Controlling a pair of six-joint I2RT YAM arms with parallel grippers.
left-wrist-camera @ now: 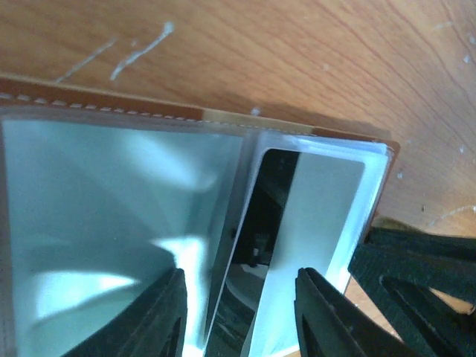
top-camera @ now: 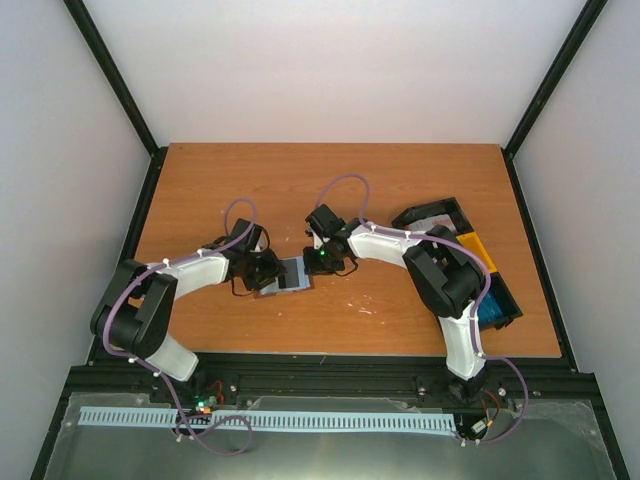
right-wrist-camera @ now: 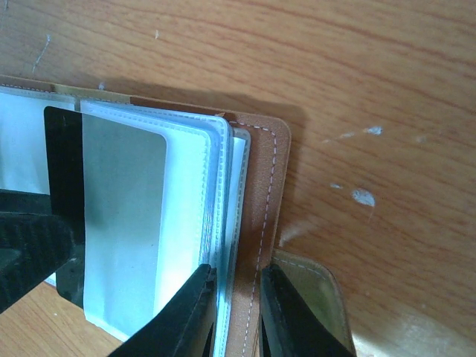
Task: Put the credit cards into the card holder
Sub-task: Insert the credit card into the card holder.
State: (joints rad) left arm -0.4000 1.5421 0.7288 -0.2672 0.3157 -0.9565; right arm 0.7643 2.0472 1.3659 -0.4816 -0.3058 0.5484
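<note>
pins the open holder (top-camera: 285,280) on the worktop (top-camera: 330,190) between the arms, right tool (right-wrist-camera: 236,271) clamped on its right-hand sleeves and cover. shows a dark card (right-wrist-camera: 119,216) partway into a sleeve, one edge sticking out on the left arm's side. has the left tool (left-wrist-camera: 242,279) apart, straddling that card; likely calls for a push from that nearer side, toward the right tool

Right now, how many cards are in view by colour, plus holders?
Dark card: 1, partly inside a clear sleeve
Blue card: 1 showing, in the black tray at the right
Red and white: 0 in view
Card holder: 1, lying open
Total: 3
</note>
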